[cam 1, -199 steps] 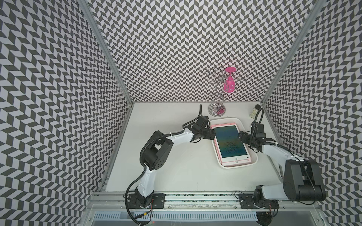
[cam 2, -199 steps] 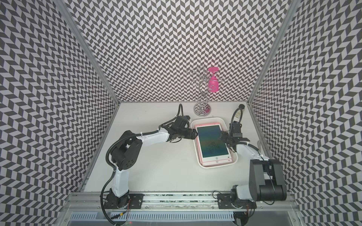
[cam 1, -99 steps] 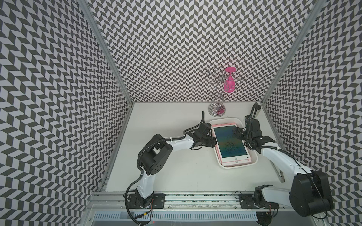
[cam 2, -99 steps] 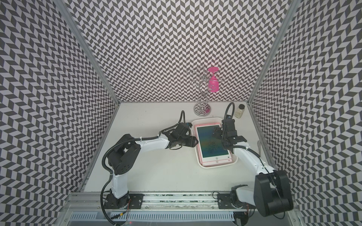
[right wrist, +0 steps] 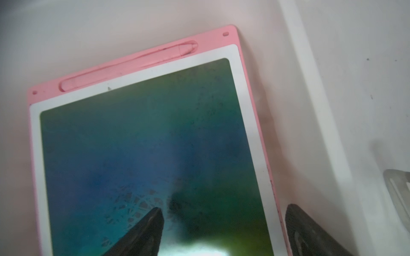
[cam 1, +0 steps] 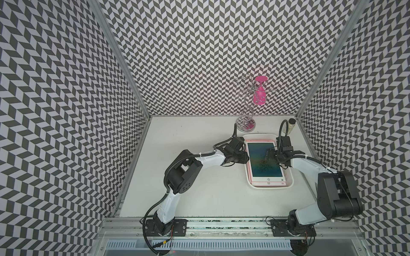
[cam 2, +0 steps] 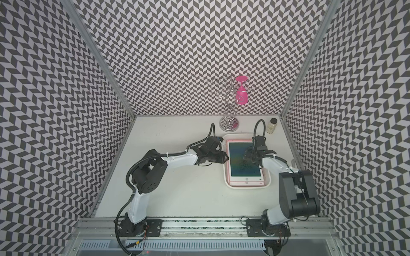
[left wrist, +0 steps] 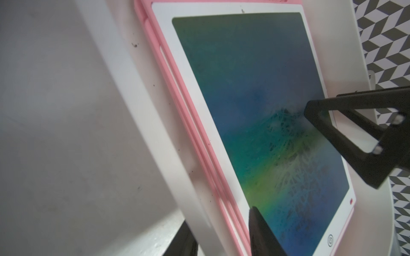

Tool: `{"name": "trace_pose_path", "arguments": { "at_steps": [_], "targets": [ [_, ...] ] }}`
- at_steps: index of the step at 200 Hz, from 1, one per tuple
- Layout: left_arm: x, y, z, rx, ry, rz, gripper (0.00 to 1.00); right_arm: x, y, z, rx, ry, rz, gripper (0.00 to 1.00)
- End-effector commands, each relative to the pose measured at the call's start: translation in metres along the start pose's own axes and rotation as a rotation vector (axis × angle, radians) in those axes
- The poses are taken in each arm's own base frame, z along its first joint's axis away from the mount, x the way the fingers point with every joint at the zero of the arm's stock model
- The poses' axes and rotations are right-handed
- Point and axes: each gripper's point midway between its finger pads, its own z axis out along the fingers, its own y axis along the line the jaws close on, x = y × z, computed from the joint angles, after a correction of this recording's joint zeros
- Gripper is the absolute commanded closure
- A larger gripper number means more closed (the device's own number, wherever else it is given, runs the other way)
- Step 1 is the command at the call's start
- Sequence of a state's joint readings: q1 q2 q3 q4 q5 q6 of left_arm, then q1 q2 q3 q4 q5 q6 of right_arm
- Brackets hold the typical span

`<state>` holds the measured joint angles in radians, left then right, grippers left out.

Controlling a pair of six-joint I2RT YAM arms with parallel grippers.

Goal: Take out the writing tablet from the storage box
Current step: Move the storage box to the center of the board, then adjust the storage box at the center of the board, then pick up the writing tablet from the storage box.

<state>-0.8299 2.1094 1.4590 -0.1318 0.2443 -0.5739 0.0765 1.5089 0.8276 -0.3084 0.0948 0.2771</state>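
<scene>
Both grippers (cam 1: pixel 245 155) (cam 1: pixel 270 155) astride writing tablet's (cam 1: pixel 265 169) edges

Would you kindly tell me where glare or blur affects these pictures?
Right wrist view: white glare on the writing tablet beside the blurred right claw. Left wrist view: left claw out of focus, tablet fairly sharp. In both top views: even light, soft shadows, everything crisp.
</scene>
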Motion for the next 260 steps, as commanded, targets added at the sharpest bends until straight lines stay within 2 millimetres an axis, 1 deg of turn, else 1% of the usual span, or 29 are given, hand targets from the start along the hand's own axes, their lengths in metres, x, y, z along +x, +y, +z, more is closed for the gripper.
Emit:
{"name": "trace_pose_path", "arguments": {
  "at_steps": [1,12,30,66,83,99,124,152,181,198,234,260],
  "targets": [
    [-0.001,-0.010,0.011,0.033,0.021,0.015,0.64,-0.023,0.001,-0.003,-0.014,-0.067,0.016,0.13],
    [-0.004,-0.012,0.012,0.040,0.015,0.007,0.64,-0.024,-0.002,-0.002,0.002,-0.072,0.022,0.13],
    [-0.009,-0.019,0.013,0.061,0.008,0.006,0.65,-0.021,-0.007,0.003,0.021,-0.053,0.022,0.12],
    [-0.004,-0.018,0.005,0.066,0.012,-0.001,0.65,-0.006,-0.013,0.013,0.036,-0.017,0.025,0.12],
    [-0.001,-0.019,-0.001,0.079,0.011,-0.005,0.71,-0.002,-0.013,0.016,0.037,-0.003,0.023,0.12],
    [0.001,-0.019,-0.004,0.082,0.014,-0.003,0.76,-0.003,-0.013,0.014,0.035,-0.011,0.027,0.12],
    [0.002,-0.018,-0.005,0.078,0.020,0.002,0.78,-0.001,-0.010,0.014,0.015,-0.011,0.030,0.12],
    [0.003,-0.017,-0.005,0.070,0.025,0.005,0.84,0.004,-0.012,0.018,0.018,0.006,0.029,0.12],
    [0.005,-0.013,-0.005,0.051,0.029,0.007,0.88,0.004,-0.006,0.019,-0.010,0.010,0.027,0.12],
    [0.006,-0.012,-0.003,0.048,0.031,0.005,0.88,0.003,-0.003,0.018,-0.030,0.008,0.028,0.12],
    [0.008,-0.009,0.001,0.044,0.041,-0.002,0.90,-0.009,-0.003,0.005,-0.032,-0.047,0.032,0.12],
    [0.008,-0.010,0.001,0.047,0.041,-0.005,0.91,-0.012,0.005,0.003,-0.075,-0.047,0.029,0.13]
  ]
}}
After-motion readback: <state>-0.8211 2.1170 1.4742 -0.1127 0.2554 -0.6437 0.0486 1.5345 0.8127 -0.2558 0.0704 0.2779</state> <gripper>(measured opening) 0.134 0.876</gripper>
